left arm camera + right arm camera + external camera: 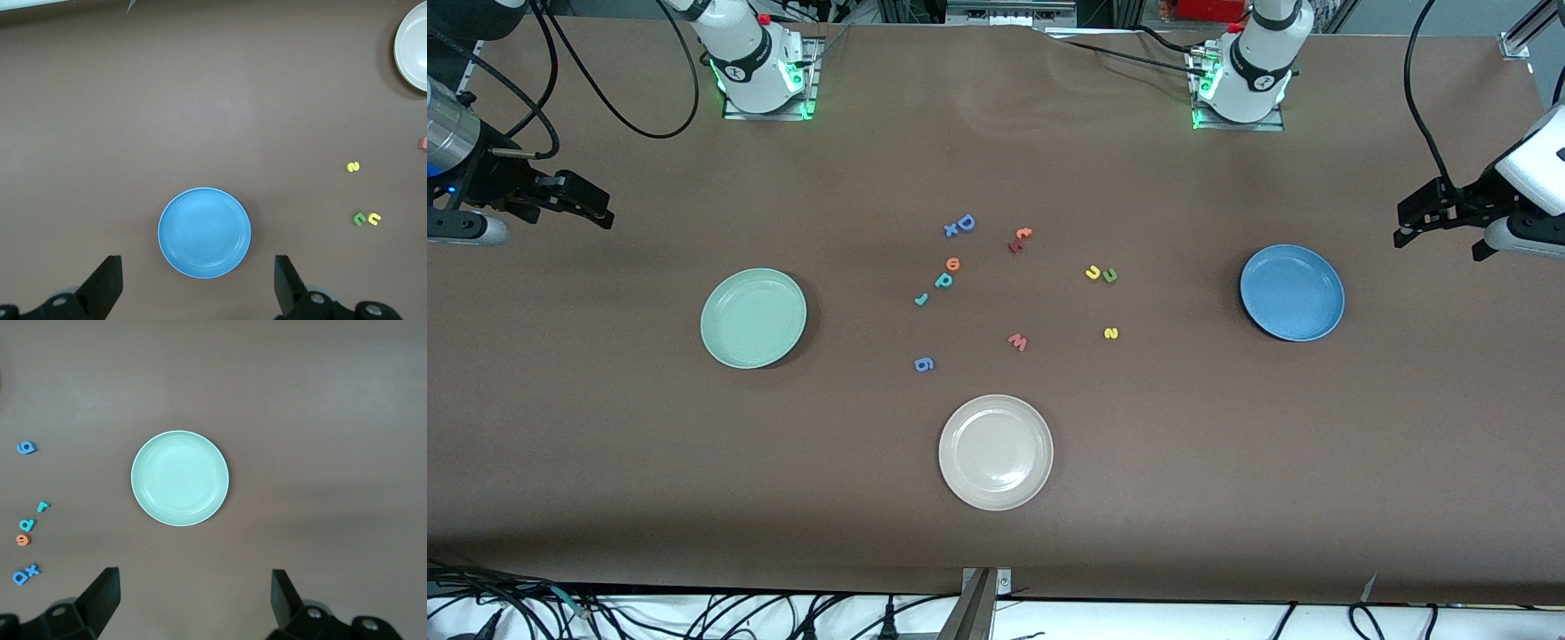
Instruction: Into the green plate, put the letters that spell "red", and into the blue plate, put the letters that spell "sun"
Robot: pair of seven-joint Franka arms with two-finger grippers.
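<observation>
Left gripper [1436, 216]: up in the air over the bare tabletop [1227, 462] at the left arm's end, jaws spread wide apart, holding nothing, touching nothing. Right gripper [580, 203]: up over the right arm's end, jaws also wide apart and empty.

In the left wrist view, left gripper [197, 283] with one dark finger at each side and the blue plate [204, 232] seen between them, well below, empty. Same view: yellow "s" [353, 167], and the dark green arch letter [360, 219] touching the yellow arch letter [374, 218], all apart from the plate, toward the middle of the tabletop. Edge of the beige-white plate [413, 47] in a corner.

In the right wrist view, right gripper [193, 600] framing the green plate [179, 478], empty too. Also here: teal "r" [43, 506], teal "d" [27, 525] and orange "e" [23, 539] close in a row, well apart from the plate; blue "6" [26, 447] and blue capital "D" [22, 576] with a small blue "x" [33, 570].

Only in the front view: all three plates together, red "w" [1018, 341], and the red and orange pair of letters [1019, 239]. Green plate [753, 317] toward the right arm's end, blue plate [1291, 292] toward the left arm's end, letters scattered between them, none on a plate.
</observation>
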